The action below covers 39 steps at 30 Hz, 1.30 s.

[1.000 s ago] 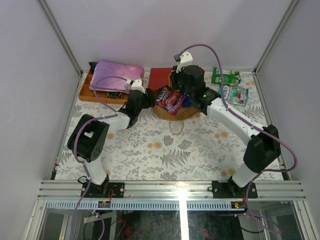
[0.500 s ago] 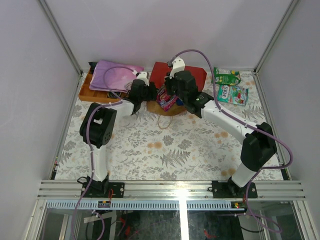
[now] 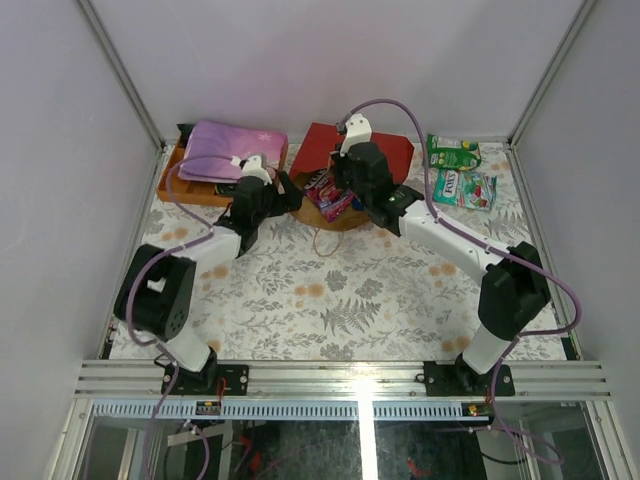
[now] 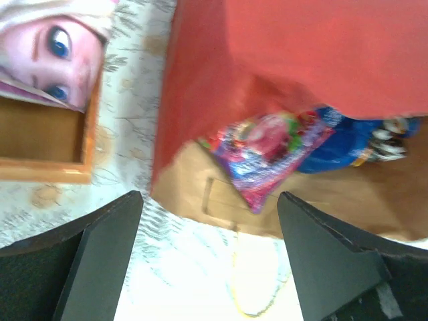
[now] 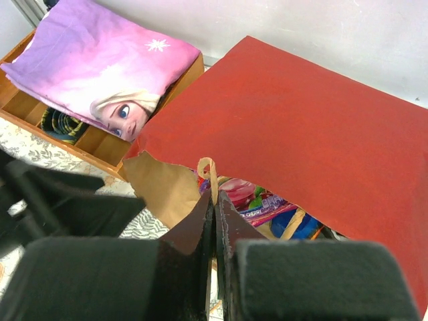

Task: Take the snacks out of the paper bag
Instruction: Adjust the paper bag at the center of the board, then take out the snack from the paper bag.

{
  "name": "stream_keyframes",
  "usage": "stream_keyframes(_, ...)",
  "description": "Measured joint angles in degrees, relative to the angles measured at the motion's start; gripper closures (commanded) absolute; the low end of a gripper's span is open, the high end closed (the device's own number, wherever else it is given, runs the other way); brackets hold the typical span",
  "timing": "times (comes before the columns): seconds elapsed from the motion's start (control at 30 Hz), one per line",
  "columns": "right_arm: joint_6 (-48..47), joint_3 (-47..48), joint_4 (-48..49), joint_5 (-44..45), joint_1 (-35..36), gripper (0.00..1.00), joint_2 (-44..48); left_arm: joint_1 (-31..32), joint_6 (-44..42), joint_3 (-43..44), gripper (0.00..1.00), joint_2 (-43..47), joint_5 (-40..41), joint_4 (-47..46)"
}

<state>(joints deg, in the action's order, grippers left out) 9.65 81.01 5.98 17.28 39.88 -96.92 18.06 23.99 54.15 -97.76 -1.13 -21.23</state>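
At the desk's far edge, my right jaws pinch the tan handle (image 5: 207, 170) of the red paper carrier bag (image 3: 385, 150), propping its mouth open, while my nearer left jaws stand apart straight before the glossy pink snack packet (image 4: 267, 150) lying in that mouth, long axis towards them.

**Open lane into the bag mouth, straight ahead of the left pincer**

The left pincer (image 4: 214, 267) has its jaws wide apart. Just ahead of it the paper bag (image 4: 301, 53) gapes, its brown inner floor bare near the fingertips. Deeper ahead, a pink-purple packet (image 4: 267, 154) and a blue packet (image 4: 354, 140) to its right fill the back of the mouth, with the bag's red wall hanging over them as a low roof. To the pincer's left, a wooden tray (image 4: 40, 140) carrying a folded cloth (image 4: 53, 40) closes that side, leaving a strip of bare desk (image 4: 137, 87) between tray and bag. A cord loop (image 4: 232, 284) lies on the desk between the fingers. The right pincer (image 5: 215, 227), clamped on the paper bag's tan handle, and its arm take up the room above the mouth.
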Motion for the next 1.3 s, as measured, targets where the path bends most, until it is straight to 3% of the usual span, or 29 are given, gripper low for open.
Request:
stream_keyframes(0.13,0.1,-0.2,0.9,1.2,0.0,1.00,-0.1,6.6,6.1,-6.4,0.18,7.1,3.1,-3.6)
stream_keyframes(0.3,0.1,-0.8,1.7,1.7,0.0,1.00,-0.1,18.9,11.1,-9.9,0.18,5.7,5.5,-7.3)
stream_keyframes(0.37,0.1,-1.3,2.3,1.7,0.0,1.00,-0.1,20.5,12.8,-9.9,0.19,3.4,5.8,-9.3)
stream_keyframes(0.63,0.1,-3.5,3.8,1.7,0.0,1.00,-0.1,17.7,14.9,-0.9,0.26,-9.7,9.2,-10.6)
stream_keyframes(0.97,0.0,-4.1,4.0,1.7,0.0,1.00,-0.1,9.7,17.4,-0.2,0.27,-11.9,9.8,-11.0)
stream_keyframes(1.3,0.8,-4.2,5.3,1.7,0.0,1.00,-0.1,8.9,18.2,6.9,0.36,-20.5,9.4,-10.3)
